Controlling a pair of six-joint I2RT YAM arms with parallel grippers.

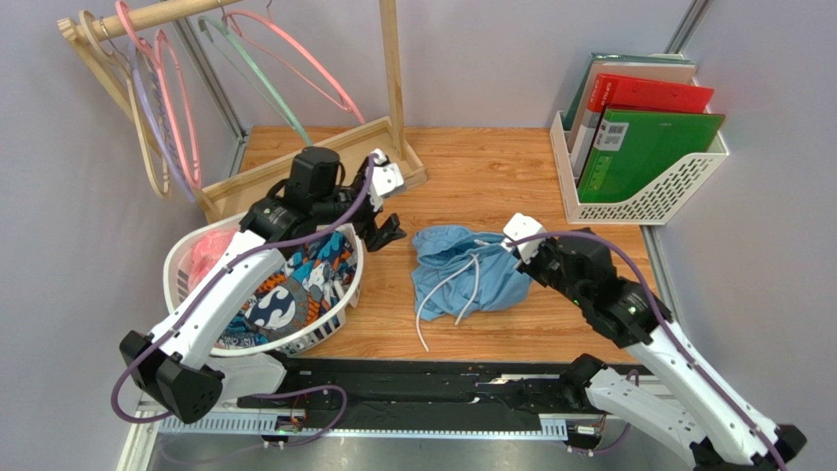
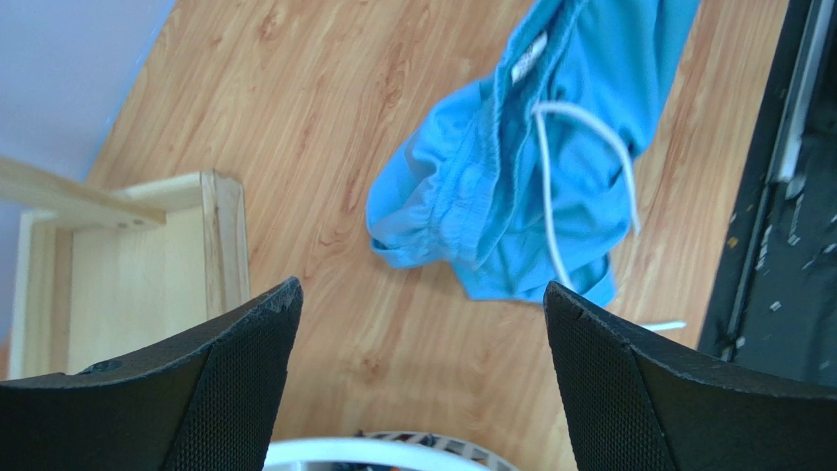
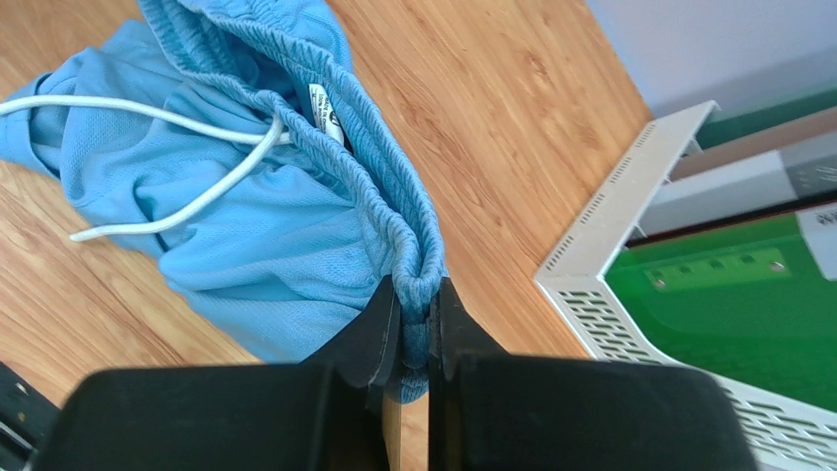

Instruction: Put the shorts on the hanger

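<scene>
The light blue shorts [image 1: 462,273] are held up crumpled over the wooden table, their white drawstring [image 1: 472,285] trailing toward the near edge. My right gripper [image 1: 518,250] is shut on the elastic waistband at the shorts' right end [image 3: 415,294], with fabric pinched between the pads. The small white label [image 3: 324,110] shows inside the waistband. My left gripper [image 1: 388,234] is open and empty, above the table left of the shorts [image 2: 530,167]. Thin salmon-pink hangers [image 1: 324,77] hang on the wooden rail at the back left, away from both grippers.
A white laundry basket [image 1: 346,294] holding a pink garment [image 1: 206,253] and a patterned cloth [image 1: 295,285] sits under the left arm. The rack's wooden base [image 1: 246,188] and post [image 1: 393,69] stand behind. A white file holder [image 1: 639,201] with folders is back right.
</scene>
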